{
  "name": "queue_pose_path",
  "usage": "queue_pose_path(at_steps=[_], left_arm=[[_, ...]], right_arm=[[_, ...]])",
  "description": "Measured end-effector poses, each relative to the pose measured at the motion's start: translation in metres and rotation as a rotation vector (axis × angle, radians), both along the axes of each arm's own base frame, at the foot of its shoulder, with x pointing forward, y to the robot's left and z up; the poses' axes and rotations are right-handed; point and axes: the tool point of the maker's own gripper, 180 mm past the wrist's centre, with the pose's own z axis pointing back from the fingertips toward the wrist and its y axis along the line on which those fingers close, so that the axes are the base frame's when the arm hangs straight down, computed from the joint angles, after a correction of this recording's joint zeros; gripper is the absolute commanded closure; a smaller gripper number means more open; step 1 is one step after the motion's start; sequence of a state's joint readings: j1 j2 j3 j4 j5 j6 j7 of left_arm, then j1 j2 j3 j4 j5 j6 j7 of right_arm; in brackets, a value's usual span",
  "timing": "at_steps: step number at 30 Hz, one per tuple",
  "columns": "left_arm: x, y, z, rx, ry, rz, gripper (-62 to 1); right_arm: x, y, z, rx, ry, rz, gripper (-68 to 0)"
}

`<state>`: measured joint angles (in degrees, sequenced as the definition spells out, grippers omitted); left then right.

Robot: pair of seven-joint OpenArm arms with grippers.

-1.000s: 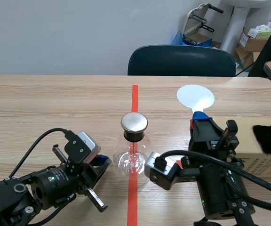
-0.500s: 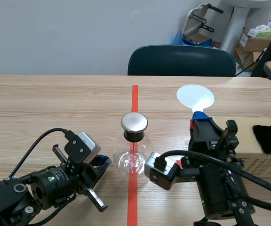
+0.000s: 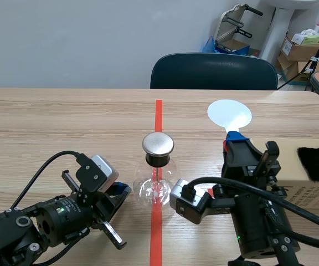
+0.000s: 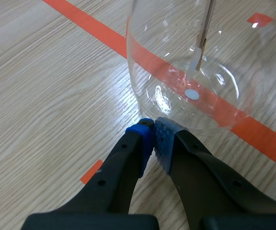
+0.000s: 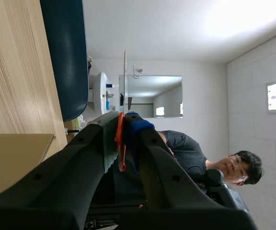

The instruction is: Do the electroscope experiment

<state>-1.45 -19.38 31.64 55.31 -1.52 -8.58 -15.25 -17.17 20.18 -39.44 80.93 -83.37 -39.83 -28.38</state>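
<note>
The electroscope, a round glass flask [image 3: 157,187] with a metal cap [image 3: 158,144], stands on the red tape line at the table's middle. In the left wrist view the flask [image 4: 190,72] is just ahead of my left gripper [image 4: 153,132], which is shut on nothing; its blue pads almost touch the glass base. A thin strip [image 4: 201,45] hangs inside the flask. My right gripper [image 3: 236,138] is raised to the right of the flask, shut on the red handle of a paddle whose white disc [image 3: 230,115] is held level. The right wrist view shows the paddle [image 5: 120,143] edge-on between the fingers.
A cardboard box [image 3: 309,185] with a black furry piece [image 3: 317,163] on it stands at the right, close to the right arm. A dark chair [image 3: 213,72] is behind the table's far edge. A person [image 5: 195,160] shows in the right wrist view.
</note>
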Motion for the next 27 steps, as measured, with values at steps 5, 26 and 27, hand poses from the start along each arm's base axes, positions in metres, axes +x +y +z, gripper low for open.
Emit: queue_pose_path(at_steps=[5,26,27], left_arm=[[0.000,0.000,0.000,0.000,0.000,0.000,-3.6],[0.001,-0.001,0.006,-0.025,-0.028,-0.007,-12.4],[0.000,-0.001,0.007,-0.030,-0.029,-0.016,-15.0]], right_arm=[[0.000,0.000,0.000,0.000,0.000,0.000,-1.3],[-0.009,0.007,0.009,0.003,-0.023,0.091,-1.3],[-0.011,0.003,0.012,-0.003,-0.022,0.097,-1.3]])
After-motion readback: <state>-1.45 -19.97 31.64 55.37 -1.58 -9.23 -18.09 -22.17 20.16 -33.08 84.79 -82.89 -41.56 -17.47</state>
